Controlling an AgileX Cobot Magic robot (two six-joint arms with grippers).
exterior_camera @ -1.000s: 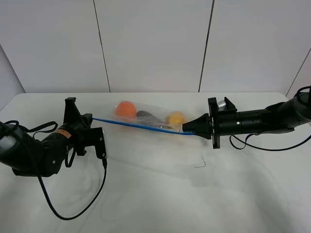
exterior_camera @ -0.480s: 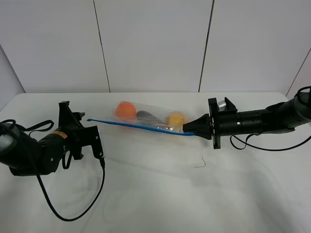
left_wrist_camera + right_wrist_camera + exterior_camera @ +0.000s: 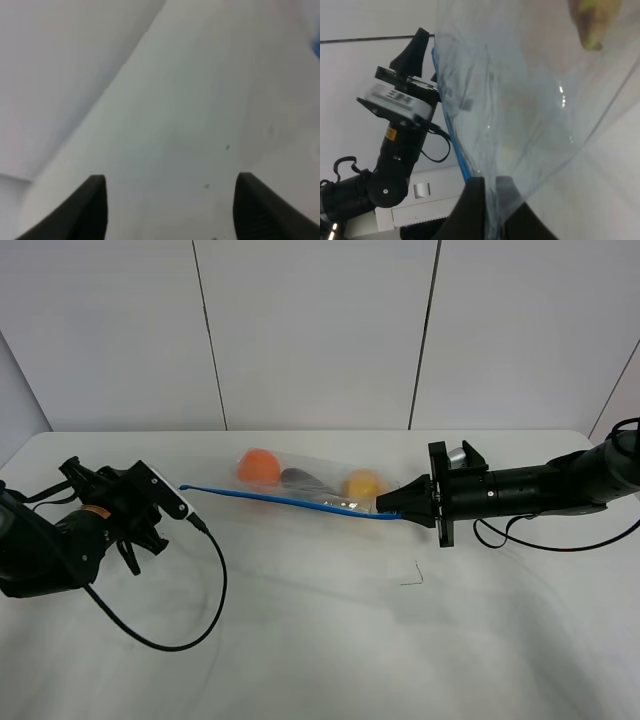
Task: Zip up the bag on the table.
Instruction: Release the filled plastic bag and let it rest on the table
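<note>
Exterior high view: the white table point(image 3: 320, 640) carries the clear bag point(image 3: 312, 471) at its far middle, with the blue zip strip point(image 3: 280, 499) along the near edge. The right gripper point(image 3: 385, 507) pinches the strip's right end. The left gripper point(image 3: 171, 176) gapes wide and empty, apart from the bag. An orange sticker point(image 3: 95, 510) on the left arm is too small to read.

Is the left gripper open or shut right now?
Open: the left gripper shows its fingers wide apart in the wrist view, only bare table between them, nothing held.
</note>
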